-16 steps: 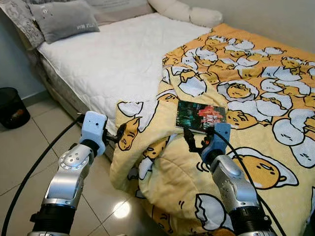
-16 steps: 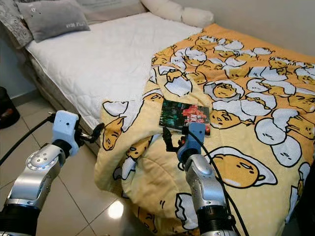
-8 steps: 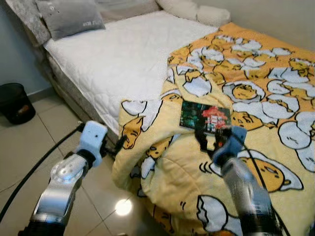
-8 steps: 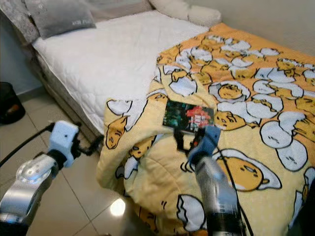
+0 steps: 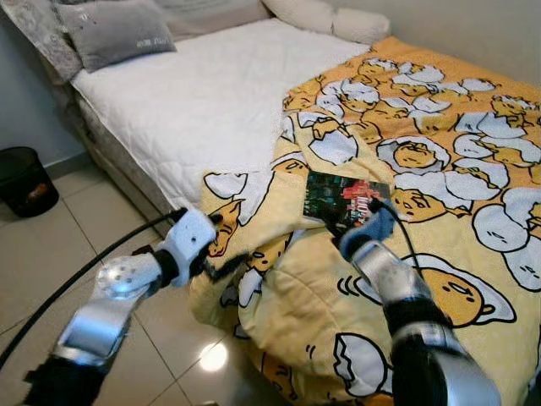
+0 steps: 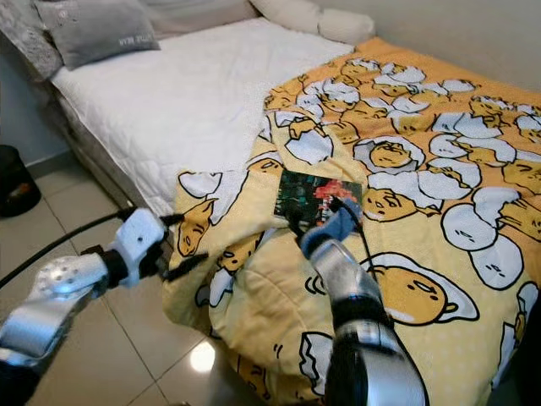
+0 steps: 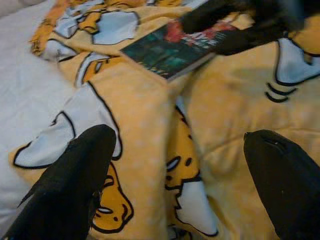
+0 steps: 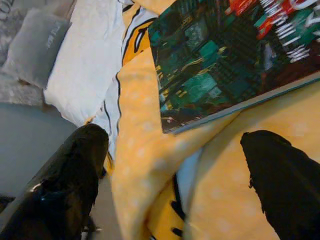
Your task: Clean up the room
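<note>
A book (image 5: 345, 194) with a dark green and red cover lies flat on the yellow egg-print blanket (image 5: 439, 161) on the bed. My right gripper (image 5: 338, 218) is open at the book's near edge, low over the blanket. The right wrist view has the book (image 8: 235, 55) just beyond both fingers (image 8: 75, 185), with nothing between them. My left gripper (image 5: 226, 245) is open beside the blanket's hanging corner at the bed's side. Its wrist view looks across the blanket folds toward the book (image 7: 170, 50), past the fingers (image 7: 75, 185).
The white mattress (image 5: 194, 101) is bare on the left half, with a grey pillow (image 5: 114, 30) at its head and a cream bolster (image 5: 325, 17) by the wall. A black bin (image 5: 25, 182) stands on the tiled floor (image 5: 51, 254) at the left.
My right gripper has reached forward to the book's near edge. My left gripper has swung right toward the blanket's hanging corner. The camera shifted a little.
</note>
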Tool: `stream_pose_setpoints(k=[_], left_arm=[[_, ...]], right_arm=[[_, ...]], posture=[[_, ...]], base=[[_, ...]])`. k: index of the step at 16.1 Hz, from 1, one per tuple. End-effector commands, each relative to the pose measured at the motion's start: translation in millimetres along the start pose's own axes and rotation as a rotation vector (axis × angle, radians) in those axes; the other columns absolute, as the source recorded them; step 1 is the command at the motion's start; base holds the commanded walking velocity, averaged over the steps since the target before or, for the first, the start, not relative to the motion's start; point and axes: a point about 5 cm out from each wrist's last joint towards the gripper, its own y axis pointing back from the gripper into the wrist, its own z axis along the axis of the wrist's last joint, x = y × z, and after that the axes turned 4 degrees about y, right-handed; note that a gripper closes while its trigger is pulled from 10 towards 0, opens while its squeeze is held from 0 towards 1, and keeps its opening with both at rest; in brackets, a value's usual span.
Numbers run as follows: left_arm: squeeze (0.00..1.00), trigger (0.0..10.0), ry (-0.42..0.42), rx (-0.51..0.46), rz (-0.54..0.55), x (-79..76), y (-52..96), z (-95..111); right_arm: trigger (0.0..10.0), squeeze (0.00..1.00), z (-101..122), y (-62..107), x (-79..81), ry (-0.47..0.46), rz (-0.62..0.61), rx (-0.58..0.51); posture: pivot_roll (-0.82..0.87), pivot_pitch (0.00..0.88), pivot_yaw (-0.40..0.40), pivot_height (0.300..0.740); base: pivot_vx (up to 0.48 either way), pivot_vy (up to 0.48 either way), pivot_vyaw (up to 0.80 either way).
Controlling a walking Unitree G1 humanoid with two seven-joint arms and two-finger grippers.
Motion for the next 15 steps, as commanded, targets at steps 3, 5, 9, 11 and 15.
stream_pose_setpoints(k=[3,5,9,11,15], left_arm=[[0.84,10.0,-0.018,0.044,-0.026,-1.4,20.6,-1.9],[0.85,10.0,-0.017,0.052,-0.002,1.0,31.9,-1.5],[0.84,10.0,-0.025,0.082,0.027,2.8,52.1,3.3],[0.85,10.0,-0.027,0.087,0.037,0.3,61.8,9.8],[0.85,10.0,-0.018,0.077,0.051,-8.5,77.5,21.6]], right_arm=[[10.0,0.0,2.9,-5.0,1.0,-0.121,-0.03,-0.031],[10.0,0.0,4.5,-7.2,3.5,-0.161,-0.026,-0.057],[10.0,0.0,-0.4,-9.9,2.5,-0.183,-0.082,-0.067],[10.0,0.0,1.9,-10.4,3.2,-0.21,-0.097,-0.103],[10.0,0.0,13.4,-10.6,6.3,-0.266,-0.063,-0.181]], posture=[[0.1,0.016,0.023,0.74],[0.12,0.049,0.025,0.74],[0.16,0.133,0.03,0.74],[0.18,0.18,0.032,0.74],[0.23,0.214,0.034,0.74]], base=[[0.0,0.0,0.0],[0.0,0.0,0.0],[0.0,0.0,0.0],[0.0,0.0,0.0],[0.0,0.0,0.0]])
